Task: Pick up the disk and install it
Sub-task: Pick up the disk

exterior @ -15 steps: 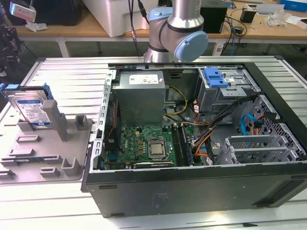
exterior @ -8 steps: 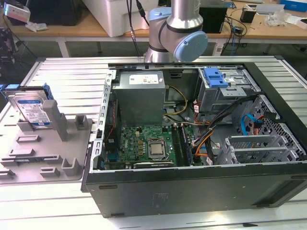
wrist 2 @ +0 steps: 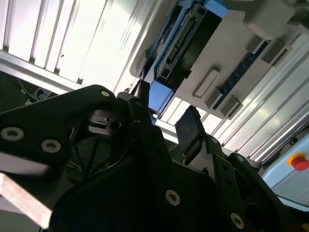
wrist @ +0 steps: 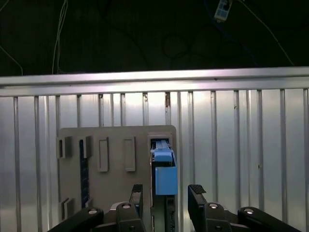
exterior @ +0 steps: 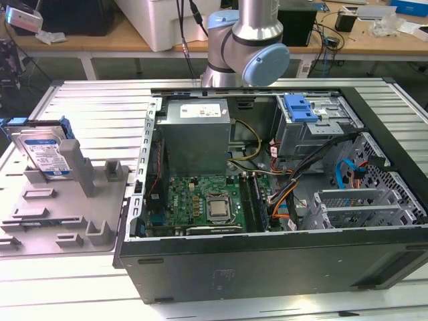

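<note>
First wrist view: gripper [wrist: 166,191] open, poised over disk [wrist: 165,169] upright in grey holder [wrist: 116,145]; risk of clipping its edge and tipping it, if lowered off-centre.

At the exterior view's left, the disk [exterior: 41,152] was silver with a white-and-blue label and a blue frame along its edges. The holder [exterior: 73,214] under it was plain grey, and the table [exterior: 93,100] was silvery with a ribbed pattern. The computer case [exterior: 267,271] was black. Inside it, the circuit board [exterior: 194,200] was green, the power supply [exterior: 194,137] grey with a white sticker, a bracket [exterior: 299,107] bright blue, and the wires [exterior: 281,202] orange, yellow and blue. The arm [exterior: 257,27] was silver with pale blue caps. In the first wrist view the gripper [wrist: 166,193] was black.
</note>
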Controlling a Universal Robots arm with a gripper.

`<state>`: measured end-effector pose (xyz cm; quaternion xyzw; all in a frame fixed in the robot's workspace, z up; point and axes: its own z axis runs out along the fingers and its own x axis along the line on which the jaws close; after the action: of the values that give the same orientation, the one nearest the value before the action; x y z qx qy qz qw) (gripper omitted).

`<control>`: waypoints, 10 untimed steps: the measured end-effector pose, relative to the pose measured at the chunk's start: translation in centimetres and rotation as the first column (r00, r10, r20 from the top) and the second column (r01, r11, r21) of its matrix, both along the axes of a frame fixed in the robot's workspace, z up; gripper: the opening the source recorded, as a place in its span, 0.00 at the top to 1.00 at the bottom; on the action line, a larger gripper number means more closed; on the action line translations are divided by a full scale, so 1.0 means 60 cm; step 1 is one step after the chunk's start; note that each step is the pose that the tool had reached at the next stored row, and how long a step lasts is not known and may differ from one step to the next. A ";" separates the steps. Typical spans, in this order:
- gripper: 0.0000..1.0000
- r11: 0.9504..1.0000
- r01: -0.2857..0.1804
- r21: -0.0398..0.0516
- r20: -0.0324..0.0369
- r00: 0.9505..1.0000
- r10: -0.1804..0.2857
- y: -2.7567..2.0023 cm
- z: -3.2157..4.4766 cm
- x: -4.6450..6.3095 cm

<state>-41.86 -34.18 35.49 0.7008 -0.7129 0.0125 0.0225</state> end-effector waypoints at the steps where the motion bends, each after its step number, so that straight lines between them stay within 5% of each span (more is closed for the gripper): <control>1: 0.50 1.000 -0.005 0.004 0.000 1.000 0.005 -0.0012 -0.001 0.000; 10: 0.50 0.999 -0.033 0.028 0.000 0.999 0.033 -0.0123 -0.012 0.000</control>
<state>-41.87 -34.92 34.76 0.7126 -0.7015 0.0027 0.0123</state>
